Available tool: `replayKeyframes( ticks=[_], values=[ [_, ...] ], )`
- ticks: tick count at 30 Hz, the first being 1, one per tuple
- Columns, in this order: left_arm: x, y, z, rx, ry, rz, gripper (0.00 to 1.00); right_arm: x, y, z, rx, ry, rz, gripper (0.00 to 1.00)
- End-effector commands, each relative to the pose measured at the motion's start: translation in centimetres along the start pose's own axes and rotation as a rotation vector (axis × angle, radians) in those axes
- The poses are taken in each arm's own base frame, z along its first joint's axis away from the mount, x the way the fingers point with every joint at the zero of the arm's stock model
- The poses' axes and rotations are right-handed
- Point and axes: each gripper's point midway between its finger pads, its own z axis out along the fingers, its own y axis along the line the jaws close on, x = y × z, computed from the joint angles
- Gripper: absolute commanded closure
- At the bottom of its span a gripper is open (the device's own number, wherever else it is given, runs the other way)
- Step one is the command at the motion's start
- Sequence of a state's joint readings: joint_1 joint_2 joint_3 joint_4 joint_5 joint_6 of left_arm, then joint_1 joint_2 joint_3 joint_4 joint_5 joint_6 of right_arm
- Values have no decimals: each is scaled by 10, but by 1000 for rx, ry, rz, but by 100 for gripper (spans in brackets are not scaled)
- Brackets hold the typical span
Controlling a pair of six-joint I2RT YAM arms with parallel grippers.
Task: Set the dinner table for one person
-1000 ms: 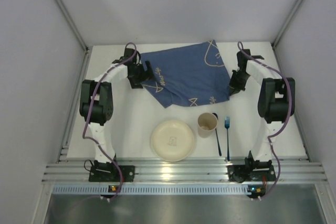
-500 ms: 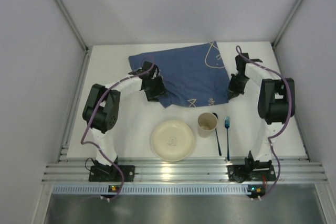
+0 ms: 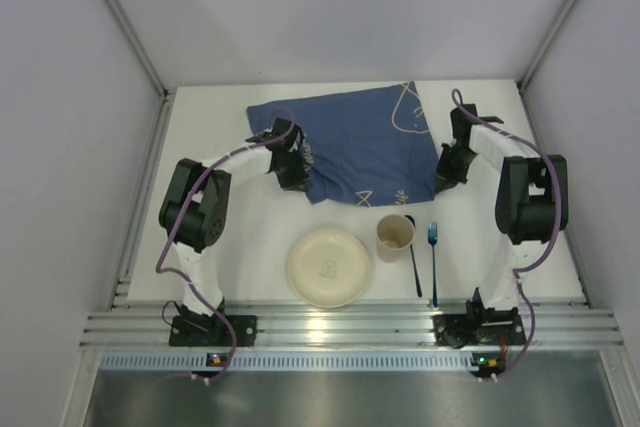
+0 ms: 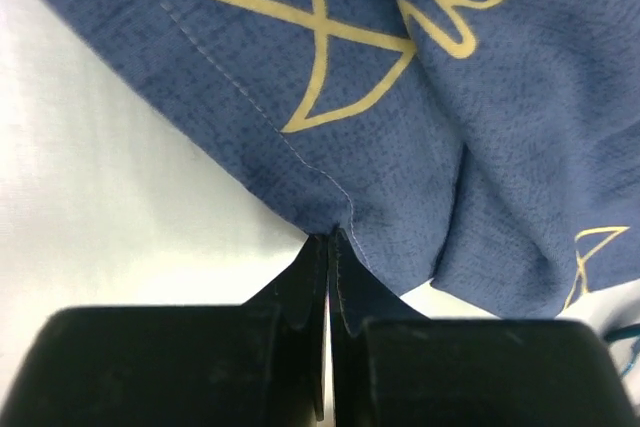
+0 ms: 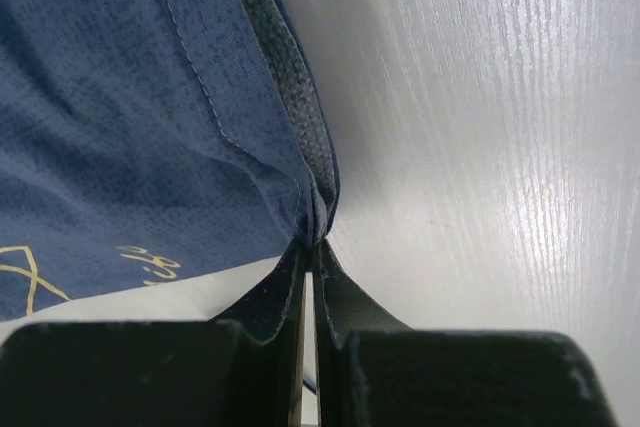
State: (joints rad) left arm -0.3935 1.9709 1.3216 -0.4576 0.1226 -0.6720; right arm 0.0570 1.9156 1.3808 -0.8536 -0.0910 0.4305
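Overhead, two arms reached across the dinner table (image 3: 230, 232), its white top lying directly beneath both sets of jaws. The left gripper (image 4: 328, 244) was closed, its tips pinching the hem of the blue cloth (image 3: 360, 142). The right gripper (image 5: 311, 247) was likewise closed on a bunched fold at the cloth's opposite edge. The cloth spread between the two pairs of jaws, rumpled and askew.

The step appeared to be straightening it. Both pinches looked shallow, so a gentle lift and an even pull apart would help stop the hem slipping.

Behind the jaws, toward the arm bases, sat a plate (image 3: 329, 266), cup (image 3: 394, 236), spoon (image 3: 413, 259) and fork (image 3: 433, 252). The cup stood just beside the cloth's near edge. Bare table showed outboard of the left jaws. Outboard of the right jaws there was less, with the table edge and side wall close.
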Motion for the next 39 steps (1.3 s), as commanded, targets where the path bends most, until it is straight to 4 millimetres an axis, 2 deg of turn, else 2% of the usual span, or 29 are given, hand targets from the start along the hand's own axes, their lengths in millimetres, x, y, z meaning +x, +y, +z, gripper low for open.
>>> replayKeyframes(
  ticks=[1,2,3,4,5,6,8,10,15,21,27,34,39],
  values=[
    [4,66,-10,-182,13,36,100,-9,10,-12,-28,-60,-10,100],
    [-7,78,-24,-185,-14,8,100,-10,10,-12,-28,-64,-8,100],
    [-4,93,-28,-202,-7,-6,100,-10,10,-12,-27,-62,-8,100],
    [-7,102,-34,-206,-15,-3,100,-10,10,-11,-28,-60,-8,100],
    [-18,121,-49,-240,-54,-35,100,-10,10,-11,-30,-61,-8,100],
    [-16,133,-53,-260,-51,-44,100,-10,11,-10,-32,-60,-7,100],
    [-21,152,-66,-289,-62,-49,100,-11,12,-8,-38,-56,-5,100],
    [-23,161,-72,-309,-62,-35,100,-9,14,-5,-45,-45,-2,100],
    [-23,168,-72,-338,-57,-27,100,-5,15,-1,-47,-29,2,100],
    [-30,176,-71,-367,-58,-37,100,10,-1,1,19,-18,22,100],
    [-43,180,-68,-393,-59,-10,100,41,-11,10,24,26,29,100],
    [-46,176,-69,-382,-60,-30,100,41,-12,14,35,38,19,100],
    [-40,175,-78,-380,-72,-43,100,41,-19,11,65,24,18,100]
  ],
)
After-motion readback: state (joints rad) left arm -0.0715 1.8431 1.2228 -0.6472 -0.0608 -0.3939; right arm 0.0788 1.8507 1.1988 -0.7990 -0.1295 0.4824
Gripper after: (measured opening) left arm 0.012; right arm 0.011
